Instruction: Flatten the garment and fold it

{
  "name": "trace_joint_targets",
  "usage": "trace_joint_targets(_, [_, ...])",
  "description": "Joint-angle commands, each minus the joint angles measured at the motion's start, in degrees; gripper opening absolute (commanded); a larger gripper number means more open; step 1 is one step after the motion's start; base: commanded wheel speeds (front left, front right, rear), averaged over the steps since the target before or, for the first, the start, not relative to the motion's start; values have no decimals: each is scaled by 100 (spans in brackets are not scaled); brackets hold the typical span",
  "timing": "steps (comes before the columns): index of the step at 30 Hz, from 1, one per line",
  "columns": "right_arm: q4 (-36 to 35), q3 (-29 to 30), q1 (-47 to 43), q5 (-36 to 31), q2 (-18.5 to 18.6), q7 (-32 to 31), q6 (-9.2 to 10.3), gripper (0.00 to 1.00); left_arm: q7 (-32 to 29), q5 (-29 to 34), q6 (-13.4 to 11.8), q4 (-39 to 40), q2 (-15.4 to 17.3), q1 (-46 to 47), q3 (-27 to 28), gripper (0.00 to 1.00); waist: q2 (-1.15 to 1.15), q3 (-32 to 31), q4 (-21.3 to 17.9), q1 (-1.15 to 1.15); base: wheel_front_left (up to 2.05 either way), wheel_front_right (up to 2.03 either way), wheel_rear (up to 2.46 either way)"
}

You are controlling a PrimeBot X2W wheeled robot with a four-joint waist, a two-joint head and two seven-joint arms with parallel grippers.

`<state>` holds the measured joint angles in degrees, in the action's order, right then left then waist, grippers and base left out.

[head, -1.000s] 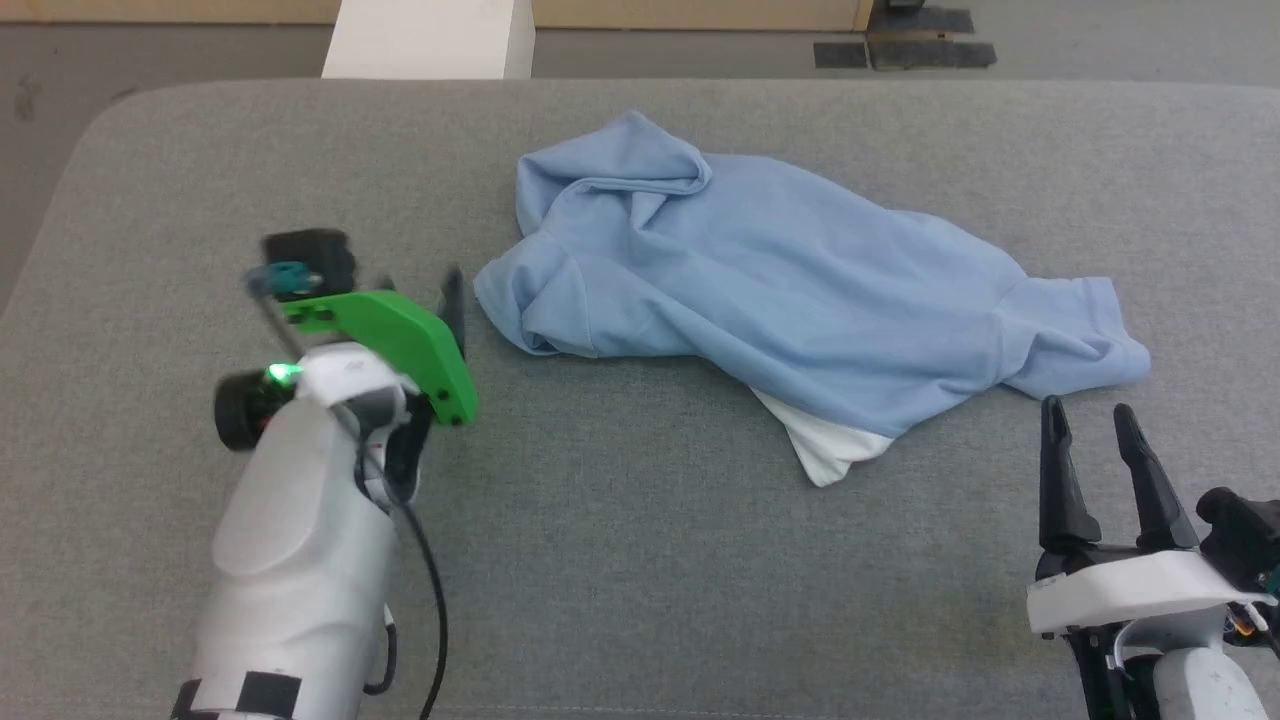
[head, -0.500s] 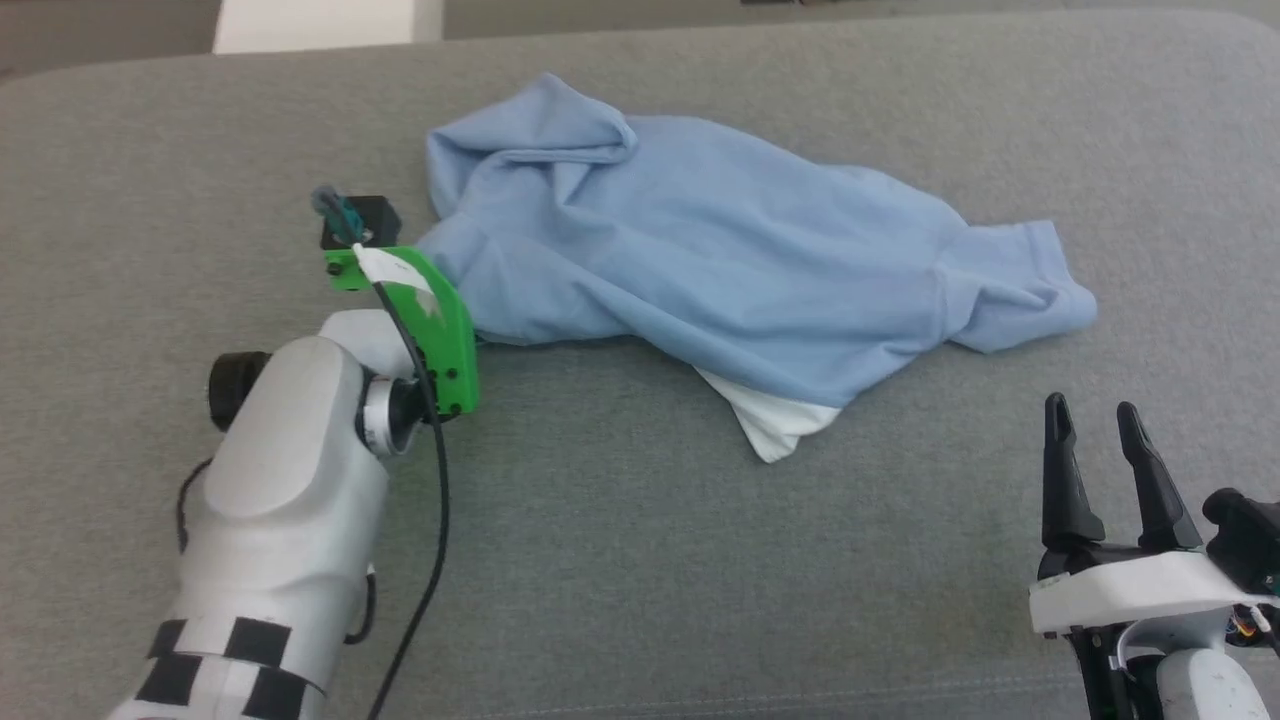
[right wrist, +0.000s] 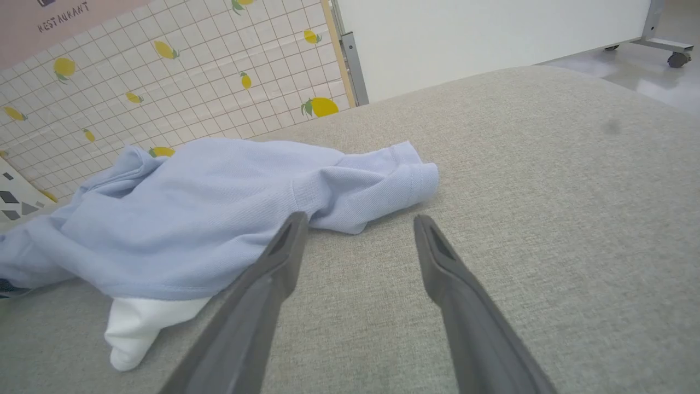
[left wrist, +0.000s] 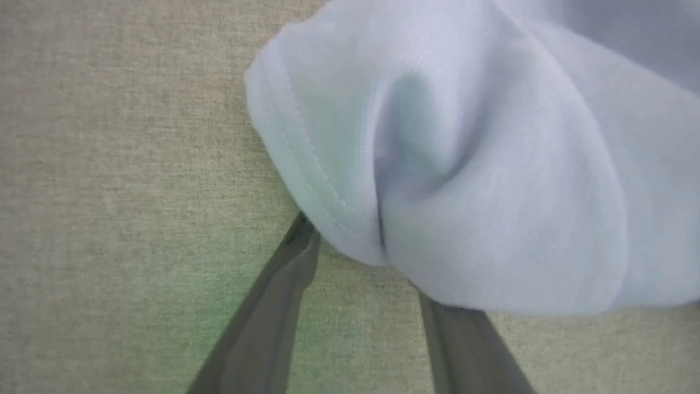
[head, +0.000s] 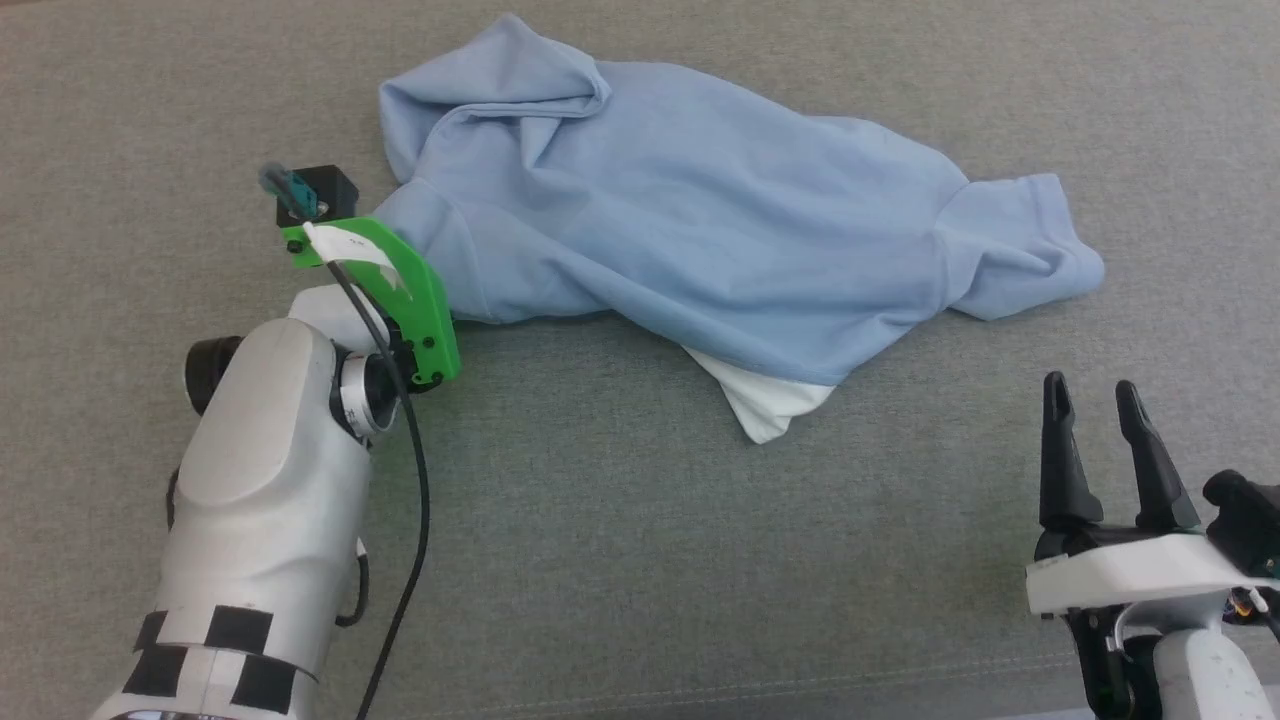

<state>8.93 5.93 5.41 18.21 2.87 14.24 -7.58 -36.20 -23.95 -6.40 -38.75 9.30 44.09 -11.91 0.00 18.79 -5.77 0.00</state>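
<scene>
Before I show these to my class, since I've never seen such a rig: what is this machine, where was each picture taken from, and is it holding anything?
It is a two-armed robot at a grey table. One picture looks down from a camera on its head; the other two come from cameras on its wrists, looking along each arm's two dark fingers. A crumpled light-blue shirt lies on the table, a white patch poking out beneath it. The left arm is at the shirt's edge: its jaws stand apart around a fold of the hem, apparently not yet pinching it. The right arm is short of the shirt, jaws open and empty.
</scene>
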Motion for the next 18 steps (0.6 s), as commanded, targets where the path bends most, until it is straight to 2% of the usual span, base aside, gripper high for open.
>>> trace_joint_targets(1, [8, -5, 113, -4, 0, 53, 9, 100, -88, -131, 104, -161, -129, -130, -29, 0, 0, -20, 56, 0, 0, 0, 0])
trace_joint_targets(8, [101, 56, 49, -61, 0, 60, 9, 100, -213, -486, 424, 72, -81, -193, 105, 0, 0, -275, 330, 0, 0, 0, 0])
trace_joint_targets(10, [143, 63, 3, -77, 0, 61, 9, 100, -439, -571, 540, 267, 85, -218, 135, 0, 0, -391, 447, 0, 0, 0, 0])
trace_joint_targets(13, [178, 40, -17, -89, 0, 55, 9, 100, -840, -661, 574, 620, 412, -225, 234, 0, 0, -514, 569, 0, 0, 0, 0])
trace_joint_targets(18, [213, -44, 12, -70, 0, 44, 9, 100, -1788, -685, 373, 1320, 1166, -384, 426, 0, 0, -633, 641, 0, 0, 0, 0])
